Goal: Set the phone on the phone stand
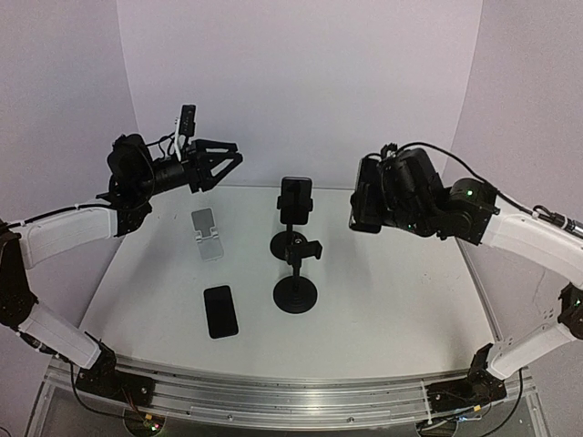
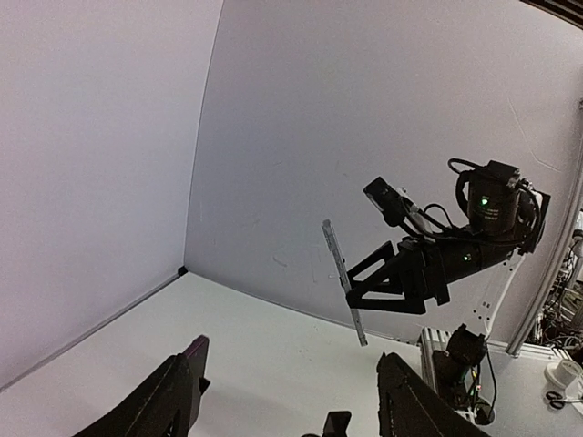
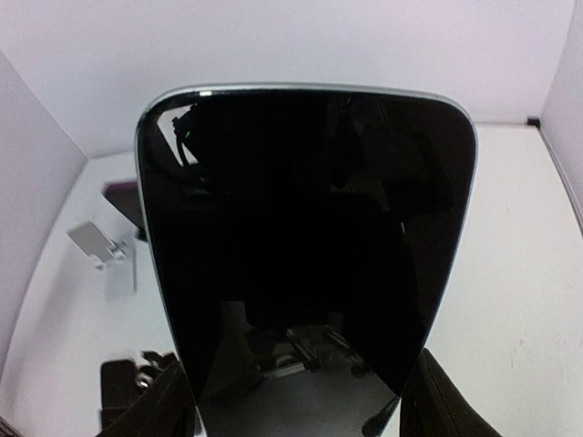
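My right gripper (image 1: 372, 191) is shut on a phone (image 1: 364, 218) with a black screen and silver rim, holding it upright in the air right of centre. In the right wrist view the phone (image 3: 305, 228) fills the frame between my two fingers (image 3: 159, 410). The left wrist view shows the same phone (image 2: 344, 293) edge-on in the right gripper (image 2: 360, 291). A black phone stand (image 1: 295, 293) with a round base stands mid-table, a black phone held upright in the clamp at its top. My left gripper (image 1: 219, 164) hangs open and empty above the table's left side.
A small white folding stand (image 1: 208, 233) sits left of the black one, also seen in the right wrist view (image 3: 100, 246). A third black phone (image 1: 220, 311) lies flat near the front. Lilac walls close the back and both sides.
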`<state>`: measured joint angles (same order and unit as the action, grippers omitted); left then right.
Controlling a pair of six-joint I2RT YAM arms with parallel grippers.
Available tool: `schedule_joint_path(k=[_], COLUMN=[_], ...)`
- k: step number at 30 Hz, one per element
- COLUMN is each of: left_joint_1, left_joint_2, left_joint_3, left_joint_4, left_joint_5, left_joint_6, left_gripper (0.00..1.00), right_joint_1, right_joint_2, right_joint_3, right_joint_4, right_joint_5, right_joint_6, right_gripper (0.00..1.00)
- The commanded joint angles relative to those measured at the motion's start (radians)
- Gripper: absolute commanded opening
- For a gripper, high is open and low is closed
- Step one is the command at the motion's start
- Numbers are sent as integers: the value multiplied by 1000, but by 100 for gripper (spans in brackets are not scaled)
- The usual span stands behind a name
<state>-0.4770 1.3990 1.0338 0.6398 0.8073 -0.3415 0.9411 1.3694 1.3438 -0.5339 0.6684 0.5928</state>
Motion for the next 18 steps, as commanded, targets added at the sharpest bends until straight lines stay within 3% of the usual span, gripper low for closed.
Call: schedule_joint_path(k=[1, 5, 9, 18], left_joint_1=[-80, -127, -192, -222], left_joint_2=[21, 50, 70, 124], left_joint_3=[143, 227, 285, 400], left_joint_4=[-75, -125, -210, -379], left_joint_5=[-77, -118, -203, -319], left_joint_6=[-32, -63, 38, 90], left_gripper=[68, 69, 70, 66], right_joint_1=[48, 82, 96, 129], right_joint_2=[34, 146, 232, 324], right_joint_3=[131, 243, 334, 420], right_joint_4=[244, 340, 390, 435], right_joint_5=[74, 53, 44, 17], right_joint_6=[-221, -301, -314, -374], right_gripper=[37, 37, 35, 35])
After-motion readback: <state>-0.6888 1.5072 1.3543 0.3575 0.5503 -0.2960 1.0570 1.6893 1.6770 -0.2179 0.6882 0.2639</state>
